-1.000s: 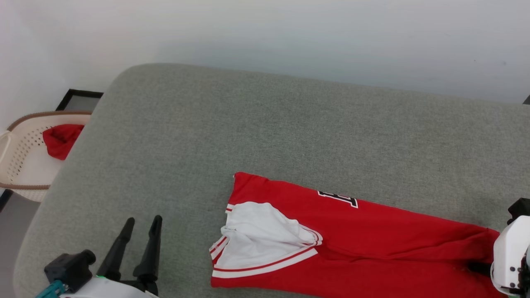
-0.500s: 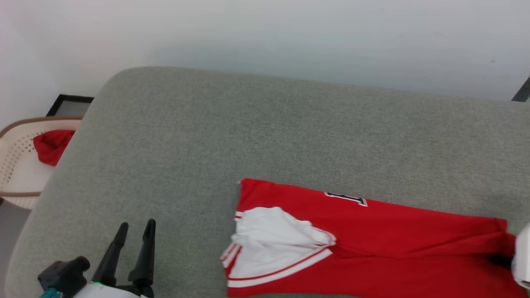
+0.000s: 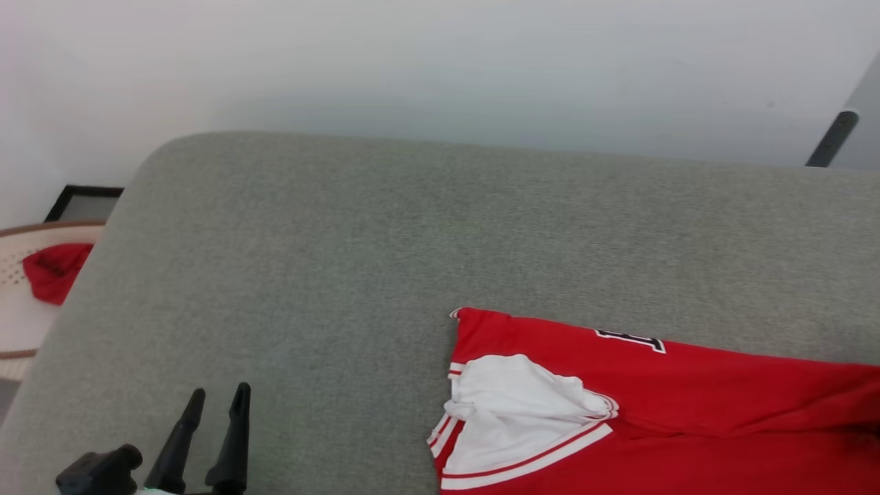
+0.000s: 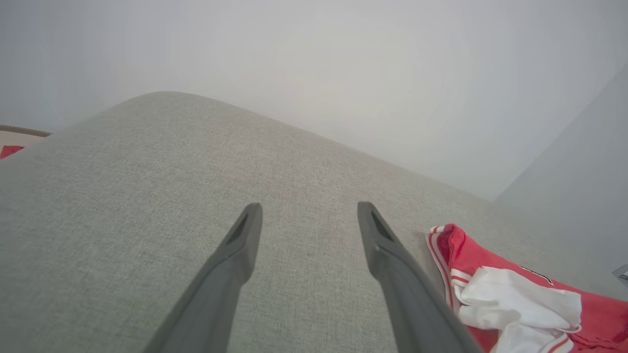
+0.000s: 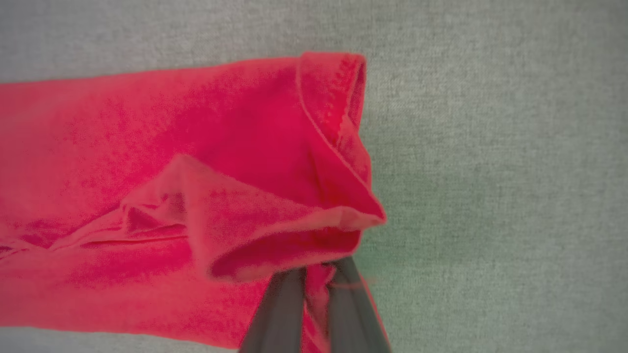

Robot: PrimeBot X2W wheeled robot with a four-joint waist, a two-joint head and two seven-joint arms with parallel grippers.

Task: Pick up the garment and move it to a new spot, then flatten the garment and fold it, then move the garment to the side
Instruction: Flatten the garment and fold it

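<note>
Two grippers: right gripper pinched on the hem of the garment; left gripper spread, empty.
Garment: folded long on the grey cushion — toward the robot's right.
Move aside: drag low and slowly — keep folds stacked.

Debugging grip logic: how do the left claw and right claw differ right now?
The left claw stands wide open, with nothing between its fingers; the right claw is shut on a red edge of the garment. The left claw is over the bare grey cushion, apart from the garment; the right claw touches it, with cloth bunched between its fingers. Shared: both have two long dark fingers.
</note>
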